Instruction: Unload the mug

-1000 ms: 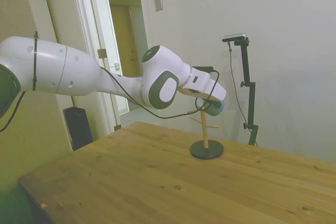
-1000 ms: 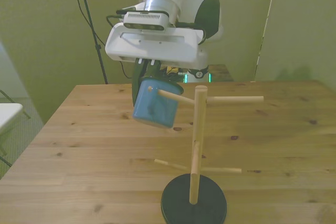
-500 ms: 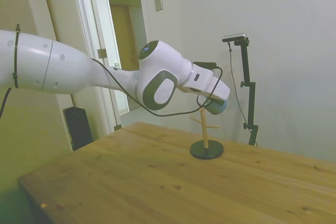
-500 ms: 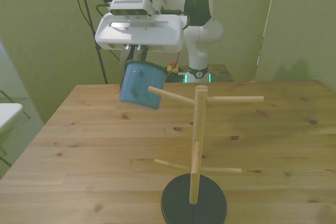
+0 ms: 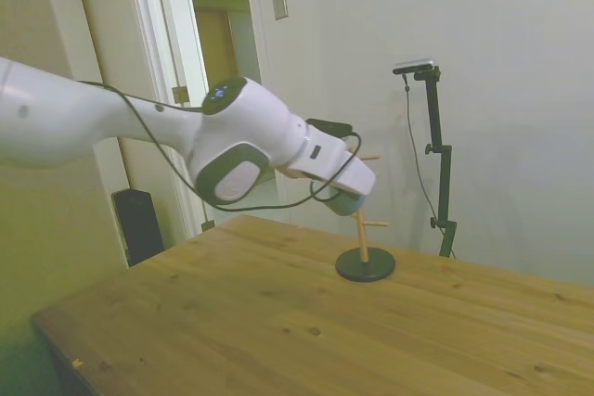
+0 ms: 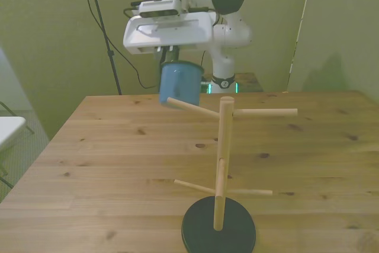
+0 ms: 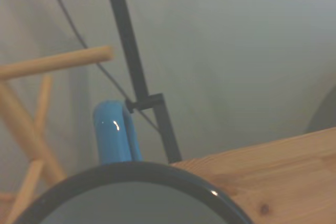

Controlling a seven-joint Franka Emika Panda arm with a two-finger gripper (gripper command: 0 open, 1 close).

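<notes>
The blue mug (image 6: 180, 84) hangs nearly upright in the air under my gripper (image 6: 172, 62), which is shut on its rim. It is off the wooden peg stand (image 6: 224, 146) and behind the tip of the upper peg (image 6: 190, 108) that points to the front view's left. In the side view the mug (image 5: 346, 203) is just left of the stand's post (image 5: 361, 234), well above the table. The wrist view has the mug's dark rim (image 7: 131, 174) and blue loop handle (image 7: 112, 139) close up, with the stand's pegs (image 7: 58, 62) beyond.
The stand rises from a round black base (image 6: 218, 233) near the front edge of the wooden table (image 6: 106, 164), and several pegs stick out to both sides. A white object (image 6: 9, 128) sits off the table at the front view's left edge.
The mug has slid off the upper peg. My gripper carried it away from the stand toward the robot's base, and it turned from tilted to nearly upright.
</notes>
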